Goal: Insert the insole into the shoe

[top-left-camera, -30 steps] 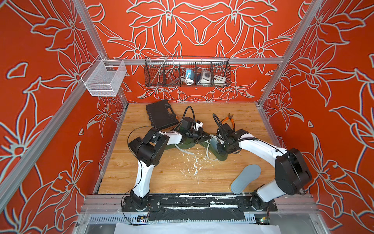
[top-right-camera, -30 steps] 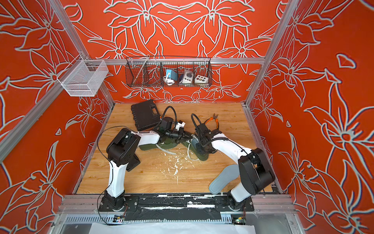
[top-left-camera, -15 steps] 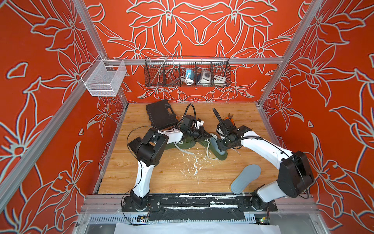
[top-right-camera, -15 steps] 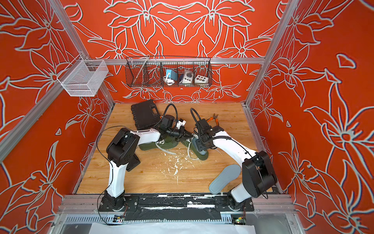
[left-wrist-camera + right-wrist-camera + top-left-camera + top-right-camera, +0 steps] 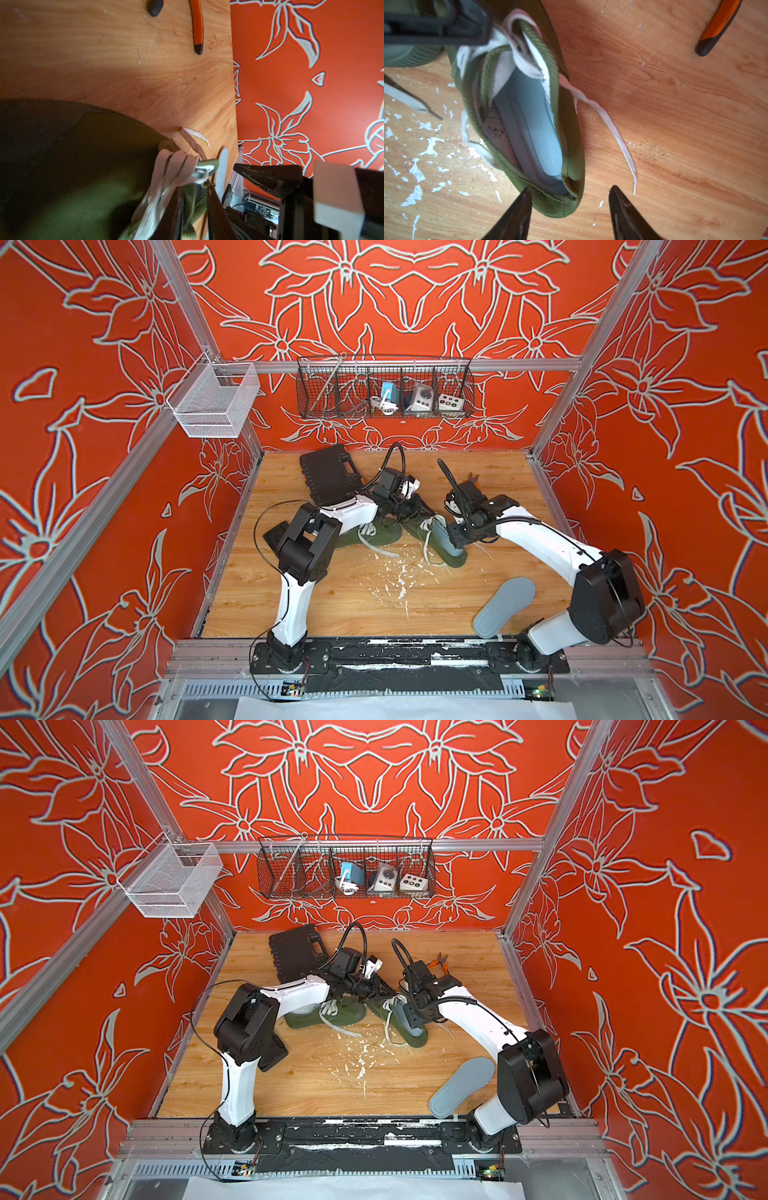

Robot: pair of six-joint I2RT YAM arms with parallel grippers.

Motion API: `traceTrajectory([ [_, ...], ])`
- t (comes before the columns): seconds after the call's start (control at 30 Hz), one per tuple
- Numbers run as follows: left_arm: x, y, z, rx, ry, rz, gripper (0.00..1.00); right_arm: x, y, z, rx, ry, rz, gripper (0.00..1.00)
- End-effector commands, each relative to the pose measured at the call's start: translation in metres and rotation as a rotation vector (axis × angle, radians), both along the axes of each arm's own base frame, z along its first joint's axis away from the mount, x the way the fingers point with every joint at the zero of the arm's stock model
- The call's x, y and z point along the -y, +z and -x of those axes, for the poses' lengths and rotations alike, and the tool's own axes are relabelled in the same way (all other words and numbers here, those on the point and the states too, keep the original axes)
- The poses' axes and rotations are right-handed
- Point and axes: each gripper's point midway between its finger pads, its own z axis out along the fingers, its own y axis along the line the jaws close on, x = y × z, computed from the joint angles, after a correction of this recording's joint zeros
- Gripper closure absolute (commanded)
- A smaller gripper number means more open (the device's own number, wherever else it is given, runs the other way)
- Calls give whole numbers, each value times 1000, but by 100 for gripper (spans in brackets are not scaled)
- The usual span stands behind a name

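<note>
Finds insole (image 5: 533, 124) in shoe (image 5: 566, 135), right gripper (image 5: 570, 188) spread empty over heel (image 5: 560, 209), left gripper (image 5: 194, 187) at tongue (image 5: 208, 165), grip indeterminable; judges seating step near done, needing heel end pressed flat next.

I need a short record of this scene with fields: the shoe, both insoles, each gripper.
shoe: olive-green canvas shoe, white laces loose
insole inside: pale blue insole lies in the shoe
insole outside: grey foam insole flat on the wooden table, apart from the shoe
right gripper: open, over the shoe's heel
left gripper: at the shoe's tongue, grip unclear
</note>
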Motion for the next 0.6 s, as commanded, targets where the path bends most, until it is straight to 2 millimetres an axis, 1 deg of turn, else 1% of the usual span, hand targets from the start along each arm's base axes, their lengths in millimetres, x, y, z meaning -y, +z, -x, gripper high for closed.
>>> traceTrajectory([
  [0.0, -2, 11, 3, 87, -3, -101, 78, 9, 6, 5, 7, 0, 7, 39],
  [0.13, 0, 4, 3, 96, -11, -177, 81, 17, 10, 7, 22, -22, 1, 39],
  [0.27, 6, 2, 6, 102, -28, -202, 83, 22, 15, 10, 38, -37, -11, 39],
  [0.4, 13, -11, 11, 95, -56, -251, 89, 26, 15, 11, 42, -42, -16, 39],
  [0.5, 11, -23, 13, 78, -55, -293, 93, 28, 15, 11, 41, -43, -14, 38],
  [0.57, 11, -27, 14, 85, -58, -312, 96, 29, 15, 10, 41, -46, -19, 38],
])
